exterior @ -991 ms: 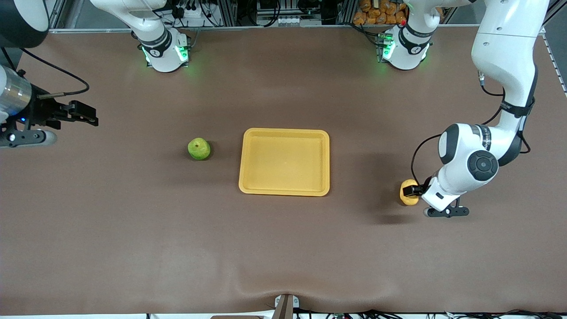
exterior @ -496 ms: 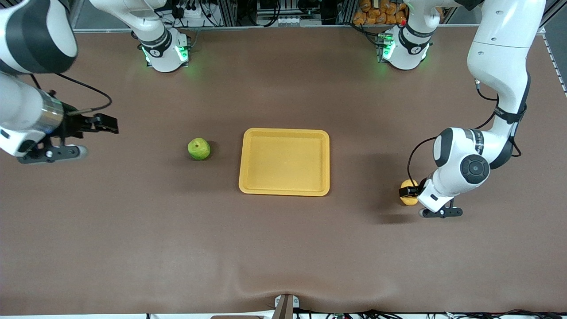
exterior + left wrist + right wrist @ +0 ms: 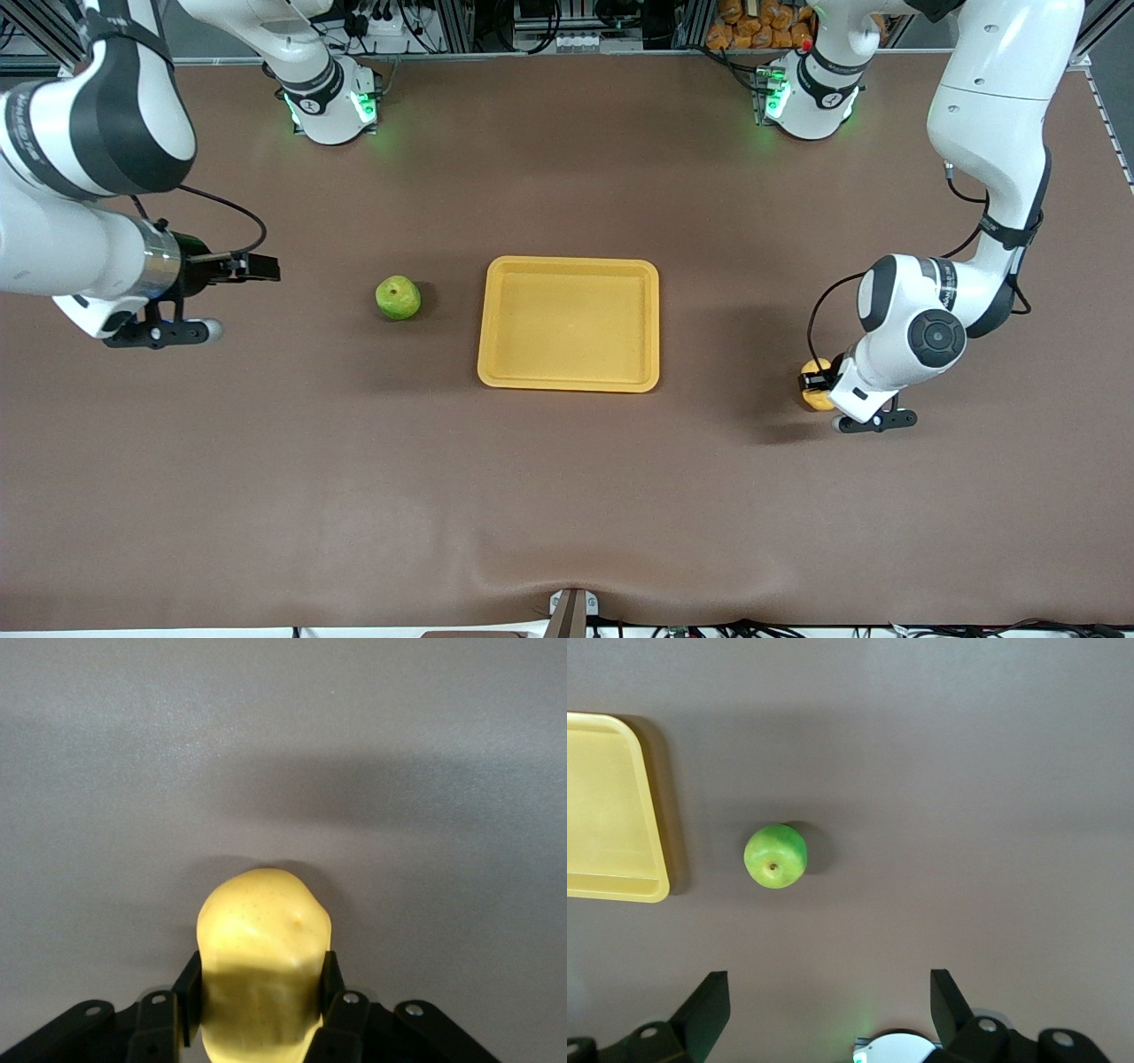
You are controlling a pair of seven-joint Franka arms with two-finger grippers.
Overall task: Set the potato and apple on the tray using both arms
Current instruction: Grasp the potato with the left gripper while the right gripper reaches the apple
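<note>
Since one second ago the right arm has come in from its end of the desk. Its tool (image 3: 257,266) is now over the bare desk (image 3: 266,461) beside the apple (image 3: 398,297), but a gap remains between them. The two fingers (image 3: 709,1005) stand wide apart with nothing between them. The apple, the tray and the potato lie where they lay before.

The left arm has moved only a little. Its tool (image 3: 257,992) is low at the potato (image 3: 813,390), toward the left arm's end of the desk. In the left wrist view the two fingers (image 3: 188,988) press on both sides of the potato (image 3: 263,966), so the tool is closed on it. The potato still rests on the desk.

The tray (image 3: 569,383) lies in the middle of the desk and has nothing in it. The apple (image 3: 775,856) stands near the tray's (image 3: 620,890) short edge on the right arm's side, not touching it. The potato is well apart from the other short edge. The desk between each fruit and the tray is bare brown surface.
</note>
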